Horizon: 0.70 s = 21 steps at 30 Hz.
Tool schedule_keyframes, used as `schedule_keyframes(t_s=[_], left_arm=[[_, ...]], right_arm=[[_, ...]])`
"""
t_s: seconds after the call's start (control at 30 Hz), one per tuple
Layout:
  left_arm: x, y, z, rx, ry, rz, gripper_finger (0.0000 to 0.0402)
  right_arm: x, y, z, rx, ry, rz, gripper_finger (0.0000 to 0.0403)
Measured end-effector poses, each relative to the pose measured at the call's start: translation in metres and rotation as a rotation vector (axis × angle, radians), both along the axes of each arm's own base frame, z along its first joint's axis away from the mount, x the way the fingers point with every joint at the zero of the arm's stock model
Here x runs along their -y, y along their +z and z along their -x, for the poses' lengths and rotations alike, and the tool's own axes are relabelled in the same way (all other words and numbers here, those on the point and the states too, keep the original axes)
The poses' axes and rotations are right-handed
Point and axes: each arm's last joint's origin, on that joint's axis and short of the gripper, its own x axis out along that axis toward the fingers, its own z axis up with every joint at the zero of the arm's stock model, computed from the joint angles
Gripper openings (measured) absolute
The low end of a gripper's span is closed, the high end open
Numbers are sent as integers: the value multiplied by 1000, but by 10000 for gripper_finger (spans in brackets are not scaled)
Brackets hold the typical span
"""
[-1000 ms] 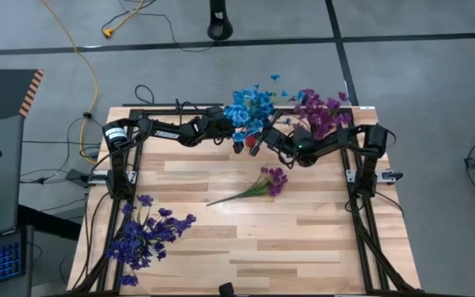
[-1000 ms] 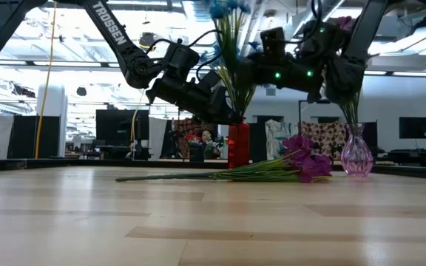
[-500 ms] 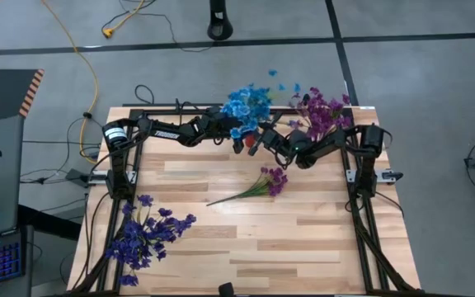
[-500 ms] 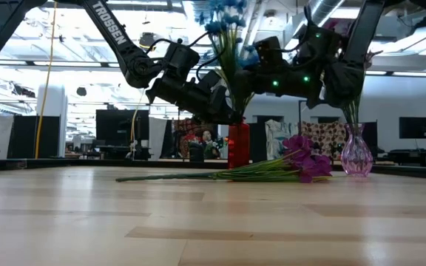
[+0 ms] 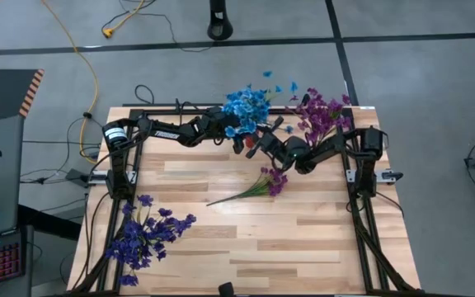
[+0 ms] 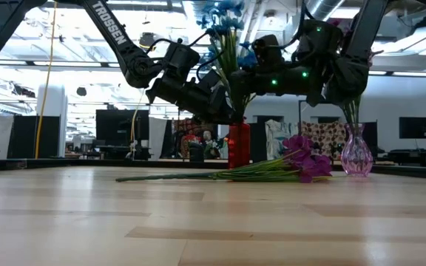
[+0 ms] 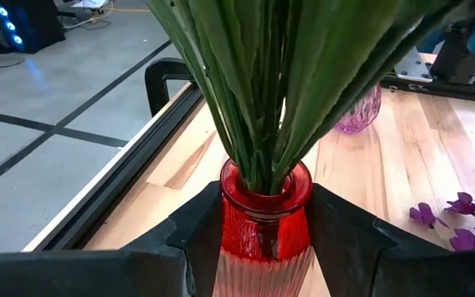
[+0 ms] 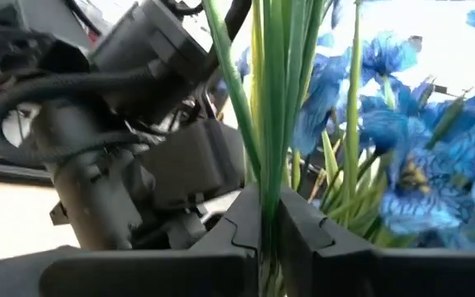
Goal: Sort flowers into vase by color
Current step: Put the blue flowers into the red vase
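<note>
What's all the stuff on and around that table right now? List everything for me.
Red vase: one, red, far edge of the table, held between the left tool's fingers.
Blue flowers: one bunch, bright blue, standing in the red vase.
Pink vase: one, clear pink, far right corner.
Magenta flowers: one bunch, in the pink vase.
Loose magenta flowers: one small bunch, lying mid-table.
Violet flowers: one pile, dark violet, near left corner.
Table: one, light wood.
Yellow cable: one, on the floor.
Left tool: clasps the red vase.
Right tool: shut on green stems beside the blue flowers.
</note>
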Motion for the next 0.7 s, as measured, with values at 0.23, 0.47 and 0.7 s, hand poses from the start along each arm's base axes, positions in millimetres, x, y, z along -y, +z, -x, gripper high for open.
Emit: schedule_keyframes(t_s=[0.23, 0.47, 0.7], left_arm=[[0, 0, 0, -1, -2, -6, 155], [0, 0, 0, -2, -4, -9, 155], [0, 0, 0, -1, -3, -10, 155]], right_arm=[[-8, -9, -3, -88, -72, -49, 48], [-12, -13, -4, -139, -140, -73, 48], [-11, -19, -4, -199, -182, -85, 48]])
